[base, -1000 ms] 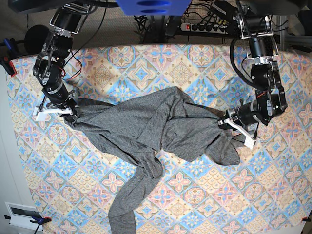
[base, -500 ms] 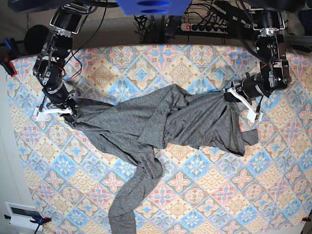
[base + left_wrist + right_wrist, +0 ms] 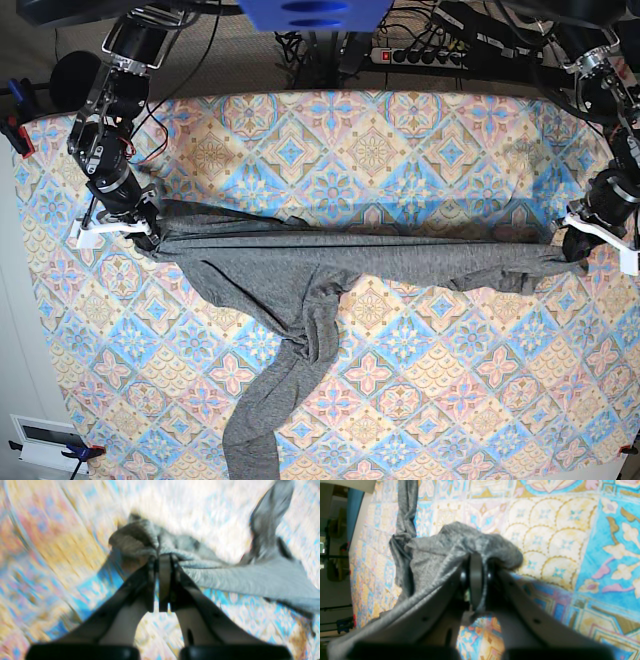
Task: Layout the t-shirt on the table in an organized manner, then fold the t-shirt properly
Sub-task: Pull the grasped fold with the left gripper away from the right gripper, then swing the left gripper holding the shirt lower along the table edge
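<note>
While the heathered dark-grey long-sleeved knit t-shirt lies across the middle of the diamond-tiled pastel cloth-covered surface, its upper edge is drawn into a taut, nearly straight band between the two hands. Left hand: at the shirt's end near the surface's edge on the base view's right, jaws closed on a bunched fold of the grey knit; the left wrist view, though blurred, shows both fingers pressed together with fabric gathered at their tips. Right hand: at the shirt's opposite end, jaws likewise closed on the shirt, with cloth draped over the fingers in the right wrist view. Below the taut band, the shirt's body sags in loose folds, and one long sleeve trails from it toward the surface's near edge.
</note>
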Motion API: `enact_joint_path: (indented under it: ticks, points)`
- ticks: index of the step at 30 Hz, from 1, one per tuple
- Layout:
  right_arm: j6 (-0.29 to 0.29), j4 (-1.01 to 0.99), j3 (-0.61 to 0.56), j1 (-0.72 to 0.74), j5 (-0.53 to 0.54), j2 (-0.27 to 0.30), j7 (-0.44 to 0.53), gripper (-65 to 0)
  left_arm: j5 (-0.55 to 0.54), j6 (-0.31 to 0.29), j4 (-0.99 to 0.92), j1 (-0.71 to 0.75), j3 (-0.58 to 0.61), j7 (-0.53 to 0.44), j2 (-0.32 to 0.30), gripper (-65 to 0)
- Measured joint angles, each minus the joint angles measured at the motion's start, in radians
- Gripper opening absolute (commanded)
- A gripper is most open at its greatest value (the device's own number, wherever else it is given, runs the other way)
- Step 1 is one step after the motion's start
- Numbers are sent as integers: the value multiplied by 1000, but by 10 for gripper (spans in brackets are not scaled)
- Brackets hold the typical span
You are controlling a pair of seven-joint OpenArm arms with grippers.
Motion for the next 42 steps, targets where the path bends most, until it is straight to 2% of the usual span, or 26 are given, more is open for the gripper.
enact_joint_path:
  ticks: [5, 10, 15, 19, 23, 30, 36, 39, 42]
  points:
    - [5, -1, 0, -1, -1, -2, -2, -650, 4, -1, 0, 30, -11, 8, -13, -650]
    - [3, -2, 0, -1, -1, -2, 0, -650, 16, -70, 0, 86, -11, 5, -13, -650]
    - [-1, -2, 0, -1, -1, -2, 0, -650, 11, -83, 0, 119, -10, 6, -14, -650]
    - [0, -2, 0, 0, 0, -2, -4, -650, 3, -122, 0, 121, -11, 3, -65, -650]
    - [0, -2, 0, 0, -3, -1, -3, -650, 7, -139, 0, 105, -67, 6, -66, -650]
    - [-1, -3, 1, 3, -2, 0, 1, -650, 20, -131, -5, -84, -77, 10, -55, -650]
    - [-1, -3, 0, 2, -8, 0, 1, -650, 38, -122, -153, -293, 28, 2, -23, -650]
    - [0, -3, 0, 3, -10, 1, 6, -650, 103, -121, -264, -393, 130, 4, -16, -650]
    - [-5, -4, 1, 1, -12, 0, 6, -650, 201, -119, -400, -503, 183, -24, 46, -650]
